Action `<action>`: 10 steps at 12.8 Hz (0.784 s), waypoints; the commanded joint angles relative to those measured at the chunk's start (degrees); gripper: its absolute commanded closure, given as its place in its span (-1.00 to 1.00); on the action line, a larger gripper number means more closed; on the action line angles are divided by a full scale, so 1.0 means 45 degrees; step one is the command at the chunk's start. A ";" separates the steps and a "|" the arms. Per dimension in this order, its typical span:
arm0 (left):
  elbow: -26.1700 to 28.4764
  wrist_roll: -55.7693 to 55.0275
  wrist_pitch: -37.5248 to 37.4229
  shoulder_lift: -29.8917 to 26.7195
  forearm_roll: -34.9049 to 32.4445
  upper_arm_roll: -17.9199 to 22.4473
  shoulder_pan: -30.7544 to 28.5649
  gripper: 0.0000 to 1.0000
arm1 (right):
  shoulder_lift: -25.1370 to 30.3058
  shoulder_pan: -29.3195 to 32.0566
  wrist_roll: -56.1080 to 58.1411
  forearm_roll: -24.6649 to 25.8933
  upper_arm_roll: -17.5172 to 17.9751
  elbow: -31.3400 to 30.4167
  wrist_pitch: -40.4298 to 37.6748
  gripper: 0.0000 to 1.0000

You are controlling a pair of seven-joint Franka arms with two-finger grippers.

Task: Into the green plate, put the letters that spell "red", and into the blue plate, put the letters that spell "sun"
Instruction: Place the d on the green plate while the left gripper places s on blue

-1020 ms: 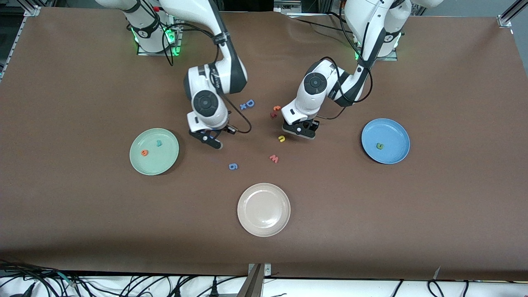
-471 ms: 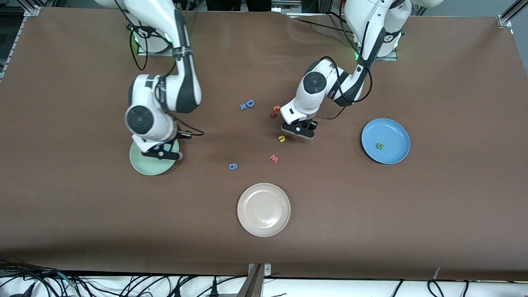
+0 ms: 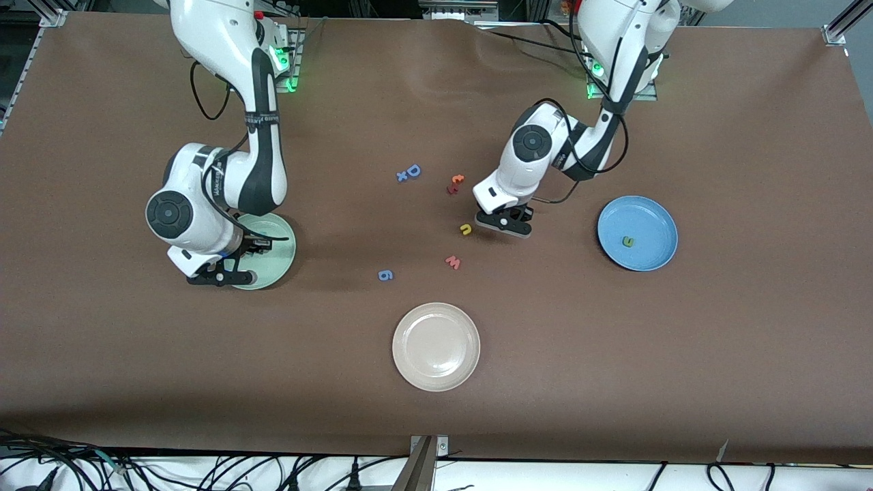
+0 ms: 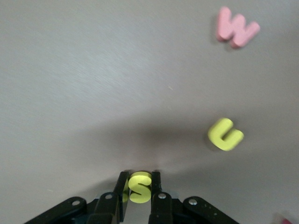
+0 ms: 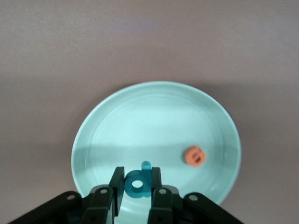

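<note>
My left gripper (image 4: pixel 139 175) is shut on a yellow "s" (image 4: pixel 139 187), low over the middle of the table (image 3: pixel 505 225). A yellow "u" (image 4: pixel 225 134) lies on the table close beside it (image 3: pixel 466 229). The blue plate (image 3: pixel 655 211) holds a dark green "n" (image 3: pixel 627 241). My right gripper (image 5: pixel 137 171) is shut on a teal "d" (image 5: pixel 138 183) above the edge of the green plate (image 5: pixel 154 107). An orange "e" (image 5: pixel 194 156) lies in that plate. In the front view, the right arm and gripper (image 3: pixel 222 277) cover much of the green plate (image 3: pixel 290 249).
An off-white plate (image 3: pixel 409 368) sits nearest the front camera. Loose on the table lie a pink "w" (image 3: pixel 453 262), a blue "6" (image 3: pixel 385 275), a blue "D" with a small "x" (image 3: pixel 409 172), and a dark red letter touching an orange one (image 3: pixel 455 184).
The right arm swung from the table's middle to the green plate, carrying the teal "d". The left gripper's fingers closed on the yellow "s" and its hand shifted slightly.
</note>
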State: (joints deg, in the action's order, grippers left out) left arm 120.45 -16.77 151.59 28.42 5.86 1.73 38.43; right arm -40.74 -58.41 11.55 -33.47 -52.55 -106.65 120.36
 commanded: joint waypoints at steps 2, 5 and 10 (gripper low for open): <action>0.0050 0.2526 -0.1766 -0.1274 -0.0306 0.0628 -0.0960 0.95 | -0.0420 0.1143 0.0363 -0.0374 0.1306 0.0361 0.1162 0.82; 0.0127 0.5824 -0.2747 -0.1881 -0.0228 0.1392 -0.2187 0.95 | -0.0596 0.1163 0.0285 -0.0393 0.1346 0.0361 0.1143 -0.99; 0.0380 0.8877 -0.3647 -0.2509 -0.0227 0.1995 -0.4106 0.94 | -0.0343 0.1008 0.0246 -0.0374 0.1249 0.0652 0.0211 -1.00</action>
State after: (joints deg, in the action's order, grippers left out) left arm 120.26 19.03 136.07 18.64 5.83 9.34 20.81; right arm -42.76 -54.04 11.61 -33.70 -46.88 -105.38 124.51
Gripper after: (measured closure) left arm 0.771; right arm 0.132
